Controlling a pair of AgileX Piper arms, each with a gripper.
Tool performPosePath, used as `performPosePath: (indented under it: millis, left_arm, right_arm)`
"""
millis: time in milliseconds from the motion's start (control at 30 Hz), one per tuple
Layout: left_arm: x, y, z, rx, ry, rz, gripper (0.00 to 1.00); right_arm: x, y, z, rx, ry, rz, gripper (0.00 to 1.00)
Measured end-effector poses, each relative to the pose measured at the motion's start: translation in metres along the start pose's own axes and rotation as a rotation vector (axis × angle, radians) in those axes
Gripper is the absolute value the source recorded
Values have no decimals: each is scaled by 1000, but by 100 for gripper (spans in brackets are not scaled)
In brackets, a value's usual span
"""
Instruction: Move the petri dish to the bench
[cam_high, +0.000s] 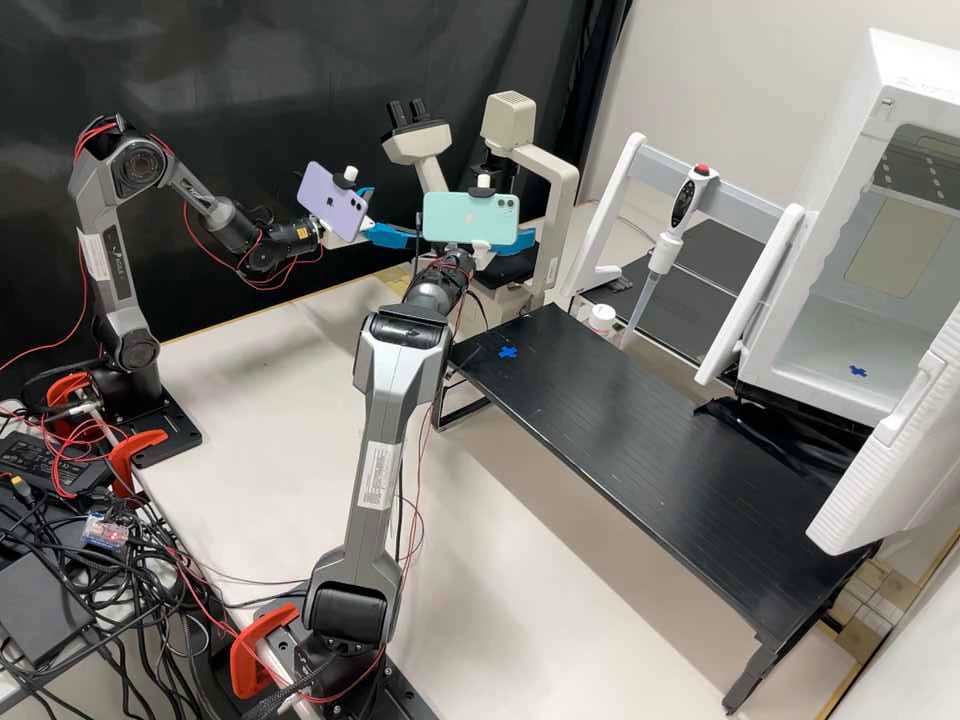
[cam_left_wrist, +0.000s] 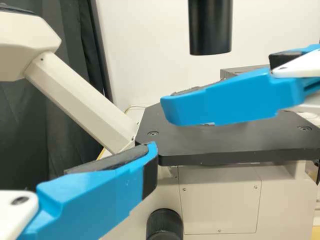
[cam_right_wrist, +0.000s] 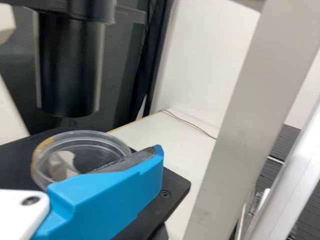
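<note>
In the high view my left gripper (cam_high: 382, 216) stands open at the left of the microscope, and my right gripper (cam_high: 524, 242) is open over its stage, partly behind the phone. The clear, round petri dish (cam_right_wrist: 82, 136) lies on the black stage (cam_right_wrist: 175, 191) under the dark cylinder. One finger of my right gripper (cam_right_wrist: 154, 162) overlaps the dish's near side; I cannot tell whether it touches. The left wrist view has one finger of my left gripper (cam_left_wrist: 142, 172) short of the stage (cam_left_wrist: 240, 145), with the right gripper (cam_left_wrist: 225, 102) reaching across beyond.
The microscope's upright arm (cam_high: 560, 205) rises close by the right gripper. A raised black bench (cam_high: 650, 440) with a blue cross mark (cam_high: 508, 352) stands in front. A pipette (cam_high: 664, 250) hangs on a white frame, beside the open white chamber (cam_high: 800, 330).
</note>
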Motion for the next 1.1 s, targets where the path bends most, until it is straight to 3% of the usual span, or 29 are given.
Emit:
performPosePath:
  millis: [300,667,700,1100]
  left_arm:
    - [0,0,0,0,0,0,100]
    - [0,0,0,0,0,0,100]
    - [0,0,0,0,0,0,100]
    - [0,0,0,0,0,0,100]
  right_arm:
    - [17,-17,6,12,-74,-25,100]
    - [22,-24,7,-24,-90,-36,100]
    - [23,-26,9,-21,-98,-41,0]
    - [27,-30,13,10,-141,-65,0]
